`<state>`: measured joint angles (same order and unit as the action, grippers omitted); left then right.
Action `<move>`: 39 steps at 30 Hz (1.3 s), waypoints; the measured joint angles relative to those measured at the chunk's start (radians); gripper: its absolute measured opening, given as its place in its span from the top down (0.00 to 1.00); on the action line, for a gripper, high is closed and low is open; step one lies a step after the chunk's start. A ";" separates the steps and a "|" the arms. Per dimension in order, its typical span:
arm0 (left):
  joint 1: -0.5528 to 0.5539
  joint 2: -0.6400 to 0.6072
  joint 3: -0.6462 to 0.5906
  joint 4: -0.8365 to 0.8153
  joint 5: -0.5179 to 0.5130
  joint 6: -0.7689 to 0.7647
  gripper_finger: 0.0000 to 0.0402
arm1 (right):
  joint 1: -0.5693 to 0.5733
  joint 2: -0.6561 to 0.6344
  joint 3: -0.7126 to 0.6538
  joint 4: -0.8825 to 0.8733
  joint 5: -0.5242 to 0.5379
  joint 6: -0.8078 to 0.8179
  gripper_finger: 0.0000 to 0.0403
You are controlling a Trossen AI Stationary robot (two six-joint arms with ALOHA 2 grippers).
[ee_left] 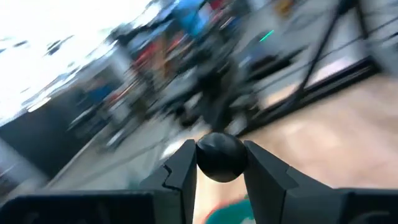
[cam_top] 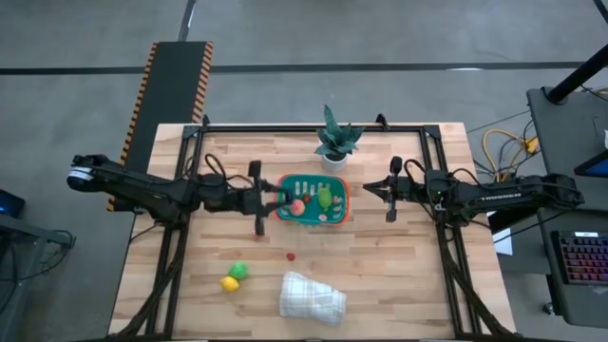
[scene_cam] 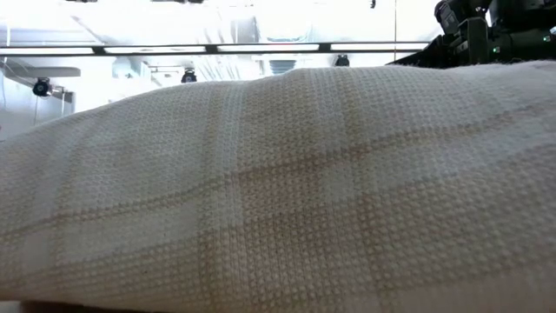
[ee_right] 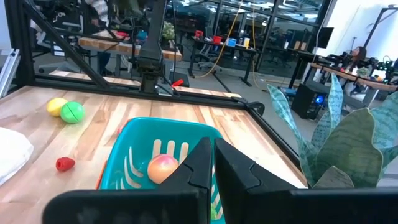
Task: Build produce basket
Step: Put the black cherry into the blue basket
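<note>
Overhead view: we see the basket (cam_top: 313, 199) mid-table, with pink and green produce (cam_top: 297, 206) inside. Left gripper (cam_top: 273, 199) sits at its left rim; right gripper (cam_top: 388, 190) waits just off its right side, fingers shut. A yellow piece (cam_top: 229, 283), a green piece (cam_top: 238, 271) and a red berry (cam_top: 291, 255) lie near the white cloth (cam_top: 312, 297). Low view: cloth fills most of the frame. Left wrist view: we note narrow fingers (ee_left: 181, 171) clamping a dark berry (ee_left: 219, 156).
</note>
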<state>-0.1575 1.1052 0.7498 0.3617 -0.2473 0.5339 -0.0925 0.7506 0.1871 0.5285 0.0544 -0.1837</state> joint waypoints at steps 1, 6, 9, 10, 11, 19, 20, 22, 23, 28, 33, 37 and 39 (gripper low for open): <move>0.000 -0.003 0.000 -0.003 0.065 -0.003 0.79 | 0.000 0.000 0.000 0.000 0.000 0.000 0.98; -0.001 -0.005 -0.030 -0.030 0.202 -0.096 0.79 | 0.000 0.006 0.000 0.001 0.000 -0.001 0.98; 0.000 0.006 -0.060 -0.043 0.089 -0.131 0.79 | 0.000 0.006 0.000 0.001 0.000 -0.001 0.98; 0.000 0.007 -0.065 -0.044 0.037 -0.132 0.79 | 0.000 0.006 0.000 0.001 0.000 0.000 0.98; 0.000 0.007 -0.066 -0.034 -0.008 -0.131 0.79 | 0.000 0.006 0.000 0.001 0.000 0.000 0.98; -0.001 -0.058 -0.015 0.059 -0.187 0.030 0.78 | 0.000 0.006 0.000 0.004 0.000 0.000 0.98; 0.000 -0.055 -0.016 0.054 -0.237 0.030 0.78 | 0.000 0.006 0.000 0.004 0.000 0.000 0.98; 0.002 -0.040 -0.035 0.047 -0.295 0.027 0.78 | 0.000 0.006 0.000 0.004 0.000 0.000 0.98; 0.002 -0.027 -0.048 0.046 -0.303 0.025 0.78 | 0.000 0.006 0.000 0.003 0.000 -0.001 0.98; 0.000 0.022 -0.069 0.041 -0.300 0.049 0.78 | 0.000 0.006 0.000 0.002 0.000 -0.003 0.98; 0.000 -0.015 -0.003 0.056 -0.249 0.103 0.78 | 0.000 0.006 0.000 0.001 0.000 -0.003 0.98; 0.001 -0.022 -0.018 0.053 -0.195 0.090 0.78 | 0.000 0.006 0.000 0.000 0.000 -0.008 0.98; 0.004 -0.010 -0.050 0.049 -0.197 0.046 0.78 | 0.000 0.006 0.000 0.000 0.000 -0.008 0.98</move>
<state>-0.1534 1.0948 0.7000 0.4106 -0.4438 0.5804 -0.0921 0.7563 0.1871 0.5285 0.0545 -0.1915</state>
